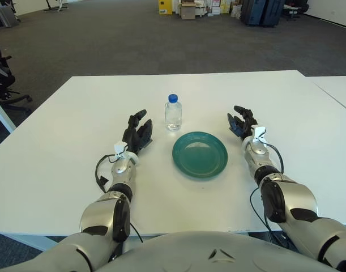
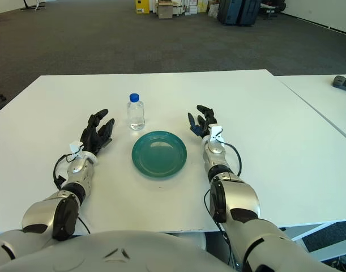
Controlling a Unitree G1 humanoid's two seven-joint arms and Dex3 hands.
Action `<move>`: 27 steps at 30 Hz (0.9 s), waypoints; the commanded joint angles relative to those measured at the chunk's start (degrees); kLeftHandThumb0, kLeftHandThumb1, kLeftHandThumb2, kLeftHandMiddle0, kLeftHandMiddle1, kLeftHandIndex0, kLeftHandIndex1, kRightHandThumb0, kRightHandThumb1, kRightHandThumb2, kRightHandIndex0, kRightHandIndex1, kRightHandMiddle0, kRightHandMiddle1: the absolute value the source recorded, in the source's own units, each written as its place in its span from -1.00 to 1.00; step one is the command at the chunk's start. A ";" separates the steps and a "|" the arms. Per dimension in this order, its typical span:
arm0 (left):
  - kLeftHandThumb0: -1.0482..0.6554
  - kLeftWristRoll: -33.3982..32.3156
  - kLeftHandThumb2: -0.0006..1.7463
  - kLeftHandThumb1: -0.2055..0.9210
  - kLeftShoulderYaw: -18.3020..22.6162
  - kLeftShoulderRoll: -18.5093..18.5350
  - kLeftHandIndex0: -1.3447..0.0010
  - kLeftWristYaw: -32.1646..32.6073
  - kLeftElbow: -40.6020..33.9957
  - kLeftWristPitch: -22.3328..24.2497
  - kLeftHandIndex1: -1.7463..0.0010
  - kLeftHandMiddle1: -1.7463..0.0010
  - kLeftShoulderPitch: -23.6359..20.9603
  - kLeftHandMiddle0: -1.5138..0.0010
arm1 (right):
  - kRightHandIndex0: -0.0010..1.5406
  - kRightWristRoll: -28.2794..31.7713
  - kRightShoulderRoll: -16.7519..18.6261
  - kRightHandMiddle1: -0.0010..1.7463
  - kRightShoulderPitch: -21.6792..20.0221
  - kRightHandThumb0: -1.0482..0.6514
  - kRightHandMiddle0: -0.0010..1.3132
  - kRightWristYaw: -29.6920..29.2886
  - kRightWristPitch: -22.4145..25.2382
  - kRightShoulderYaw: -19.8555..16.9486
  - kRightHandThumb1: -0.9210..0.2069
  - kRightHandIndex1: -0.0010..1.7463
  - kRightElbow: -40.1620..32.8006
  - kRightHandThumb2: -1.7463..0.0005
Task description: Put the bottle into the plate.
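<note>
The bottle [image 1: 173,115] is clear glossy plastic with a blue cap. The plate [image 1: 200,153] is glossy teal. The counter [image 1: 59,141] is smooth, matt white.

Worktop [image 1: 59,170] near edge hidden behind robot's torso; second table [image 2: 331,96] (right side) cut by frame; dark device [image 2: 344,83] on it unidentifiable.

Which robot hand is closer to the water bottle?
The left hand; the bottle stands just beside its fingertips. The right hand is farther, past the plate.

one bottle [image 1: 173,113], one plate [image 1: 200,153], two tables, the near table [image 1: 59,147] and a second table [image 1: 337,90]
</note>
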 commanded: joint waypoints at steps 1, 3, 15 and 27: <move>-0.44 0.21 -0.27 0.67 -0.10 0.56 1.00 0.99 1.22 2.23 -0.05 0.81 0.89 0.35 | -0.61 -0.19 0.48 -0.10 0.70 -0.49 -1.00 -0.92 -0.28 0.23 -0.74 -0.88 -0.15 0.39; -0.44 0.21 -0.28 0.65 -0.23 0.53 1.00 1.23 1.22 2.65 -0.06 0.80 0.44 0.34 | -0.60 -0.63 0.39 -0.08 0.78 -0.48 -1.00 -1.78 -0.31 0.68 -0.73 -0.88 -0.26 0.40; -0.52 1.47 -0.39 0.70 -1.96 0.07 1.00 2.56 1.21 4.60 -0.09 0.56 -2.30 0.44 | -0.51 -2.31 0.43 0.01 1.76 -0.45 -1.00 -6.58 -3.80 2.58 -0.67 -0.85 -1.27 0.37; -0.64 6.89 -0.53 0.71 -7.77 1.52 1.00 3.72 1.24 10.34 0.18 0.63 -9.10 0.65 | -0.42 -2.75 0.31 0.15 3.94 -0.41 -1.00 -8.65 -7.78 3.44 -0.59 -0.81 -2.70 0.29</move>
